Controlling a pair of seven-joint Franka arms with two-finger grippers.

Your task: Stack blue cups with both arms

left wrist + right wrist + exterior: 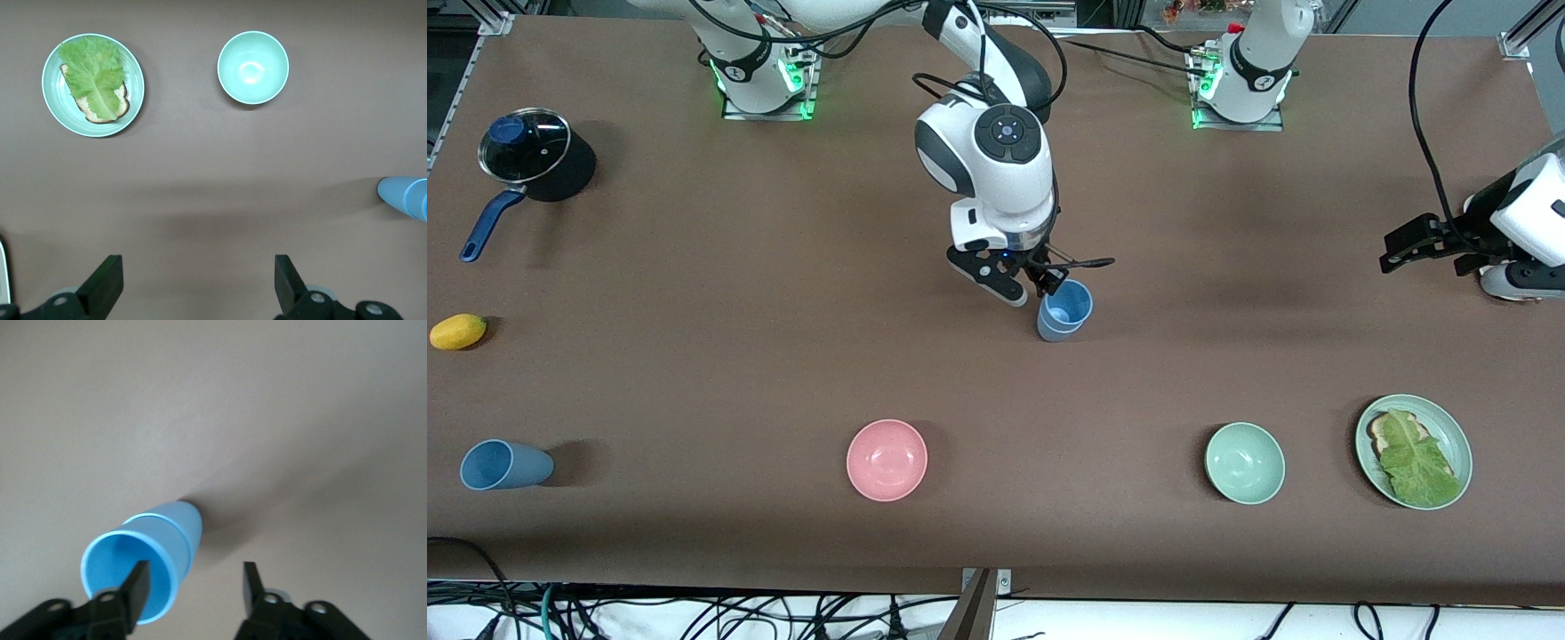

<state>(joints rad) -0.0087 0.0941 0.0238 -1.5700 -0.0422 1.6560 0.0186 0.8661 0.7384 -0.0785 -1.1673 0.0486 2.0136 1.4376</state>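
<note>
While the left arm waits at its own end of the table, the right gripper [1040,278] sits at the middle of the table over a stack of two blue cups [1064,313], one nested in the other. In the right wrist view the jaws stand apart with nothing clamped between them: one finger [137,585] hangs in front of the top cup's mouth and the other is clear of the rim, out over bare table. Whether that first finger touches the cup wall is hard to tell. The stack [152,557] stands upright on the table [694,293], the inner cup's rim showing above the outer one's.

A third cup [503,465] stands upright toward the right arm's end of the table, near the front camera.

The left gripper [1412,244] hangs over bare table with its jaws wide and empty; its fingers [105,283] frame brown tabletop in the left wrist view, which also shows the plate [133,87] with bread and lettuce, the green bowl [253,67], and the stack's edge [407,197].
</note>
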